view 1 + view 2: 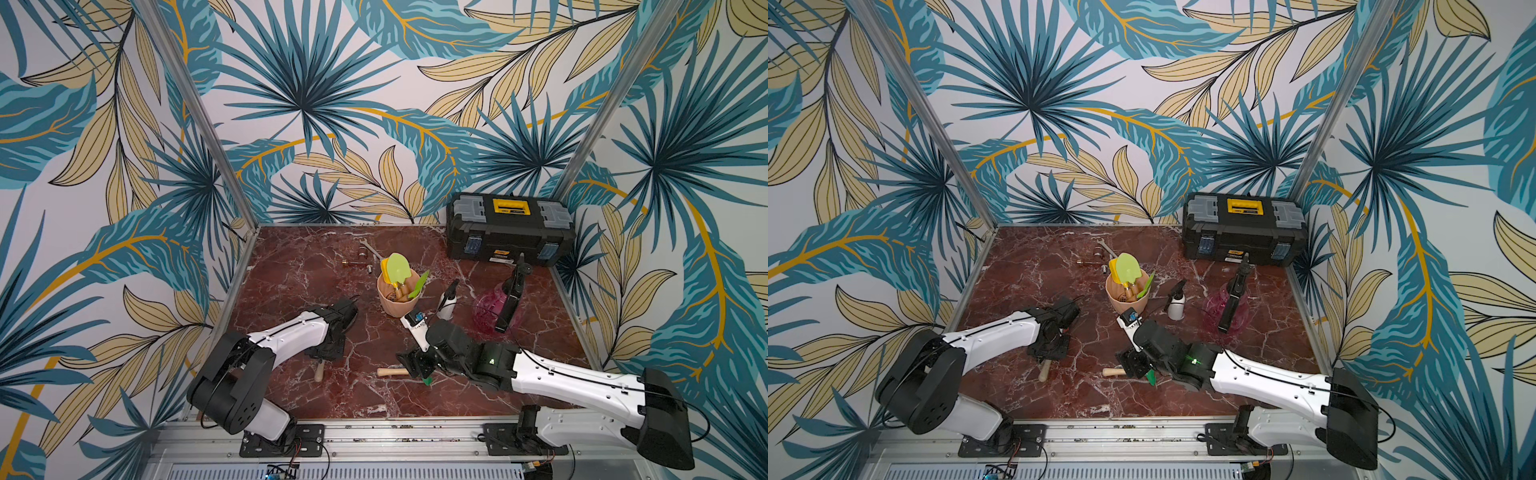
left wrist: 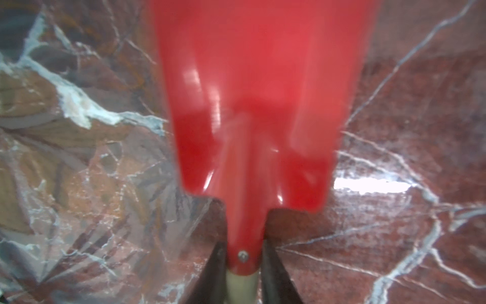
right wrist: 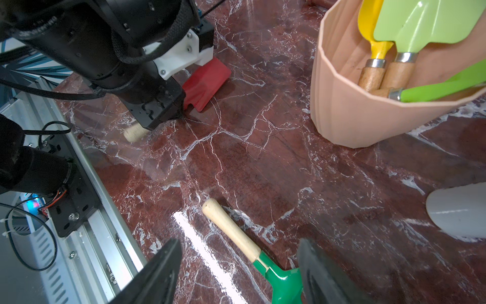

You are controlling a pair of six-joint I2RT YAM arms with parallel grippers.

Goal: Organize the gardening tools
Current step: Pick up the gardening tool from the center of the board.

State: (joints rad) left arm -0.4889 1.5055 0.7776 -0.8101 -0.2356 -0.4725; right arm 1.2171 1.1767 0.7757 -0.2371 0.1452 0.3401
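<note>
Red glossy plastic spade point(image 2: 249, 105) with pale wooden handle, screw at neck.

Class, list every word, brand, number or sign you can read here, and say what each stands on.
No text can be read with certainty.
On the toolbox, the yellow handle bears a label: too small to read.
Its front stickers: blurred, unreadable.
The pot and white spray bottle: no print visible.
</note>
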